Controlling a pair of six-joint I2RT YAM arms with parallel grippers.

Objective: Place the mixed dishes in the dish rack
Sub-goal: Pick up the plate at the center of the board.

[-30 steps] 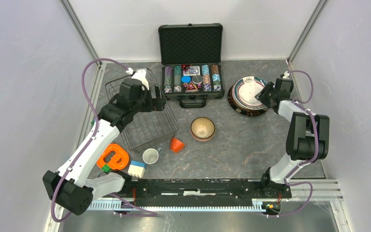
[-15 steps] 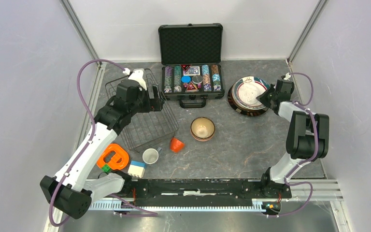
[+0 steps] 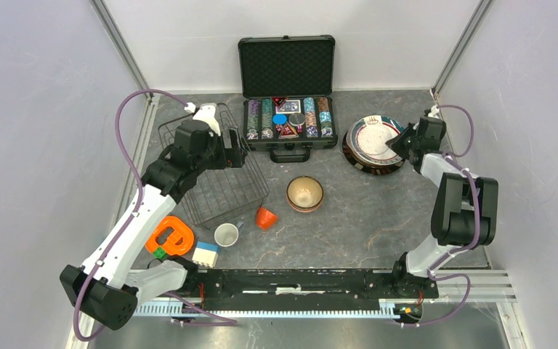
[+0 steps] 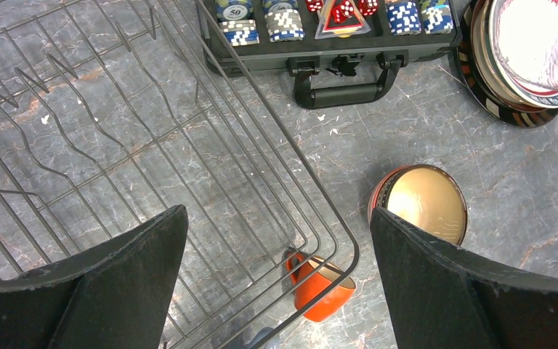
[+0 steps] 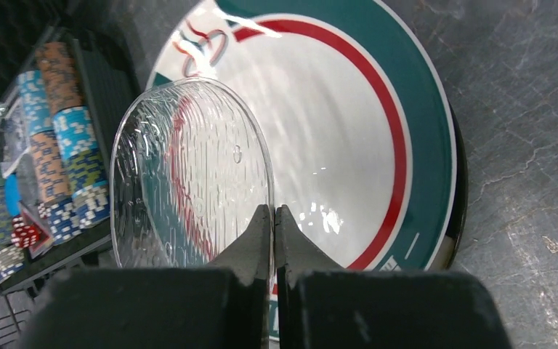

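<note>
Since a second ago, my right end effector [image 5: 274, 218] has gone from part-open to closed, and it now pinches the rim of a clear ribbed plate [image 5: 189, 174]. That plate is tilted up off the teal-and-red-rimmed white plate [image 5: 349, 131] beneath it.

On the grey marbled tabletop [image 3: 378, 218], the black wire dish rack [image 3: 225, 196] sits far left. My left end effector [image 4: 277, 214] hangs over its right side with the fingers spread wide, holding nothing. An open poker chip case [image 3: 287, 69] stands at the back, just right of the rack. The plate stack [image 3: 367, 145] lies to the right of the case, with a dark-rimmed plate at the bottom. A tan bowl [image 3: 305, 193] stands upright mid-table. An orange cup [image 3: 265, 217] lies on its side just outside the rack's near corner, and a white cup [image 3: 227, 235] stands near it.
</note>
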